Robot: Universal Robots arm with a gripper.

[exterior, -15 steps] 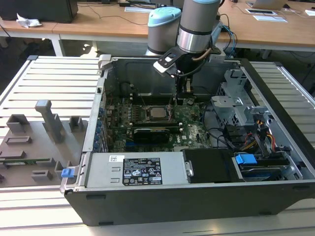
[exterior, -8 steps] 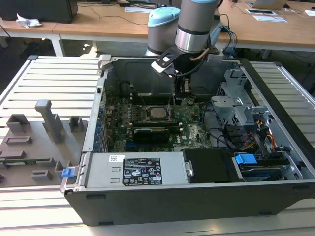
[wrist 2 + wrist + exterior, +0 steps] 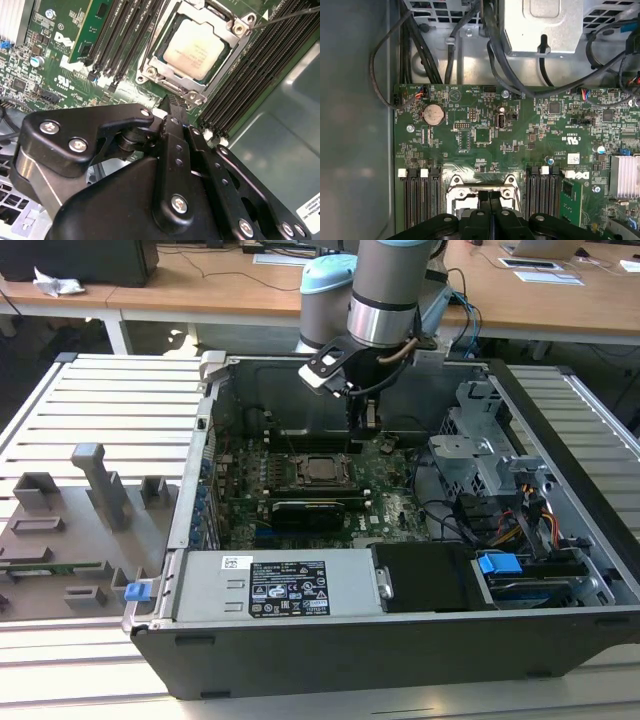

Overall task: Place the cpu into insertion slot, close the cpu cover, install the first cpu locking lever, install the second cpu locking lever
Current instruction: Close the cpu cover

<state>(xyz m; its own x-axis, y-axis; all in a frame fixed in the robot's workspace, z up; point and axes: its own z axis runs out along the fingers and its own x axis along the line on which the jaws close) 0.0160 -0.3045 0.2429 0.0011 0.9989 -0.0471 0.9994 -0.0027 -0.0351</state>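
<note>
Inside an open black tower case (image 3: 400, 650), the arm's black gripper (image 3: 175, 102) hangs just beside the cpu (image 3: 197, 47). Its two slab-sided fingers are pressed together with nothing between them. Whether the tips touch anything cannot be told. The cpu, a small flat square with a dull pale metal top, lies level on the green motherboard (image 3: 470, 107). The thin silvery cpu cover (image 3: 227, 62) lies flat around the cpu, with round screw heads at its corners. Long, dark, ribbed memory slots (image 3: 260, 70) flank the cpu on both sides.
</note>
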